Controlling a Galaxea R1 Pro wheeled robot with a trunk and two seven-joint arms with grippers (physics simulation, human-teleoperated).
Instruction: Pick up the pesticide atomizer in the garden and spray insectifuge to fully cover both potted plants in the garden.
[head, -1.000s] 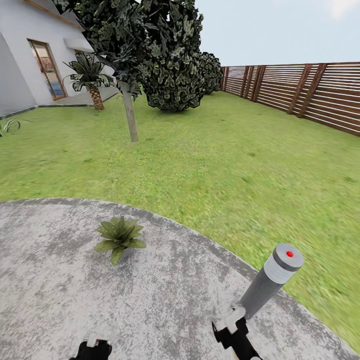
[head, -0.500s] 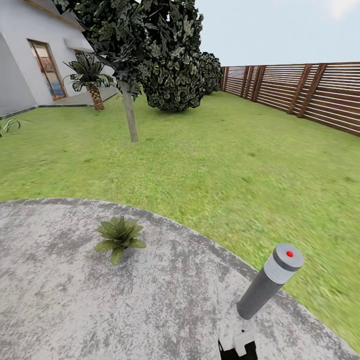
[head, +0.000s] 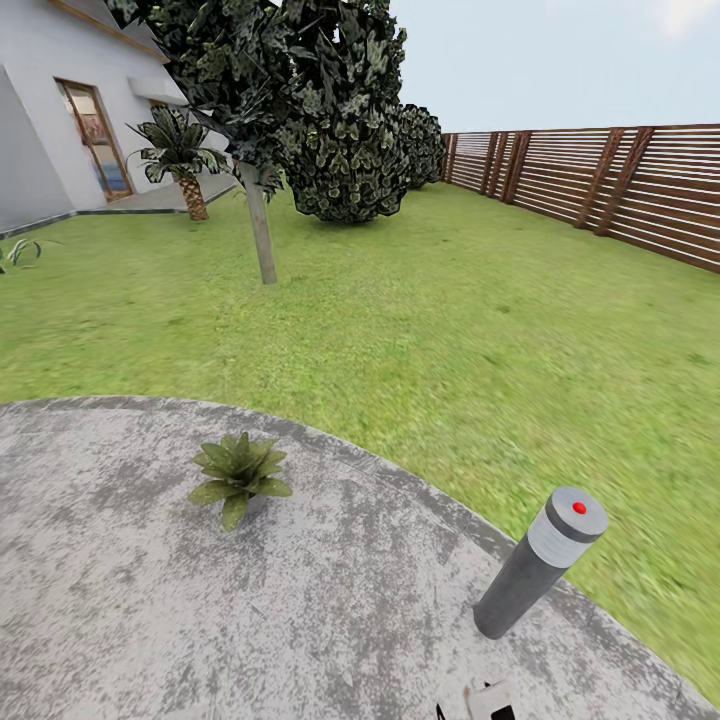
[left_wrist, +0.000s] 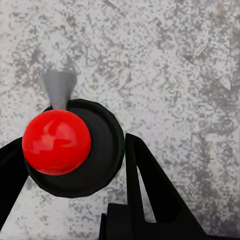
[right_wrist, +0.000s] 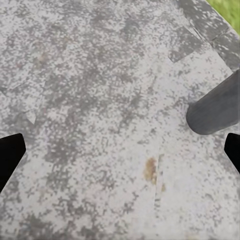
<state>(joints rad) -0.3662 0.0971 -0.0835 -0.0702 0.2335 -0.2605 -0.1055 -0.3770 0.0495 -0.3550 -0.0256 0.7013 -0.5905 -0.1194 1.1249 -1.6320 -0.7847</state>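
Note:
One potted plant (head: 240, 474), a low rosette of pointed green leaves, stands on the grey round patio (head: 120, 600) left of centre. The other potted plant is out of view. In the left wrist view my left gripper (left_wrist: 72, 150) is shut on the pesticide atomizer (left_wrist: 95, 155). From above it shows as a dark round body with a red ball and a grey nozzle, hanging over the paving. My right gripper (right_wrist: 120, 152) is open, its fingertips wide apart above bare paving. Its tip (head: 482, 700) pokes in at the head view's lower edge.
A grey bollard (head: 538, 565) with a red dot leans on the patio's right edge, its base (right_wrist: 216, 109) just ahead of my right gripper. Lawn (head: 450, 330) lies beyond, with a tree trunk (head: 260, 230), a palm (head: 182, 160), the house and a brown slatted fence (head: 610, 180).
My right gripper has sunk toward the head view's lower edge, away from the bollard. The left gripper has dropped out of that view. Plant, bollard and camera have not moved.

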